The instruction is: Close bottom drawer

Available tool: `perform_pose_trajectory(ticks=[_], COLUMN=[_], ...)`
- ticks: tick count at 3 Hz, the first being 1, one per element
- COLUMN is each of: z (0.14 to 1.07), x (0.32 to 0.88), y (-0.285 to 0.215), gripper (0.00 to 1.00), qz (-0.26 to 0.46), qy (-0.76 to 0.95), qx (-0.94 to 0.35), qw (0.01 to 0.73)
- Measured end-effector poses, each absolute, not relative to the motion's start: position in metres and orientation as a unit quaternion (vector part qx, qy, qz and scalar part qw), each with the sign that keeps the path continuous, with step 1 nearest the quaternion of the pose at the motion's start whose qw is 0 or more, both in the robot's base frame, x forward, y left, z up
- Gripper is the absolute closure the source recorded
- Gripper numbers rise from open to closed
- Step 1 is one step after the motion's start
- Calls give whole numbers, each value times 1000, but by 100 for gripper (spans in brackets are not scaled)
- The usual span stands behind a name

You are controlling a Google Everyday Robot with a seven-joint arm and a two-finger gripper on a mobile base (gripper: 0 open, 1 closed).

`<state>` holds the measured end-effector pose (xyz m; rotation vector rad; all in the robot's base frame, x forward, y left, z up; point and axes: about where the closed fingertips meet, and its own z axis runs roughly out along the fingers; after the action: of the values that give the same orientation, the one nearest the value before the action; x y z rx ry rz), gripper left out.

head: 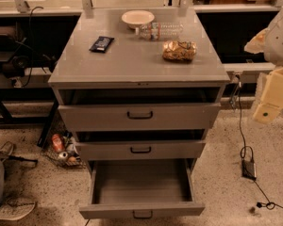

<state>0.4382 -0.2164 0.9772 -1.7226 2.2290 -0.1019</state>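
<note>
The grey metal cabinet (132, 65) stands in the middle of the camera view. Its bottom drawer (141, 210) is pulled far out toward me and is empty inside. Its short grey front carries a small black loop handle (142, 214) at the lower edge of the view. The middle drawer (140, 150) and the top drawer (139, 116) each stand slightly out. My gripper (270, 100), white and beige, hangs at the right edge of the view, beside the cabinet and higher than its top, well above and to the right of the bottom drawer and touching nothing.
On the cabinet top lie a bowl (137, 18), a water bottle on its side (161, 30), a snack bag (179, 51) and a black packet (102, 44). A basket of cans (61, 149) sits on the floor at left. A cable and adapter (248, 168) lie at right.
</note>
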Motion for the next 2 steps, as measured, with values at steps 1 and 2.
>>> perform_pose_trajectory(ticks=[1,2], z=[977,945], x=[438,435], y=[-216,-214], gripper=[0,0], qz=[-36,-16], qy=[780,789], qx=[-603,-596], qw=[161,150])
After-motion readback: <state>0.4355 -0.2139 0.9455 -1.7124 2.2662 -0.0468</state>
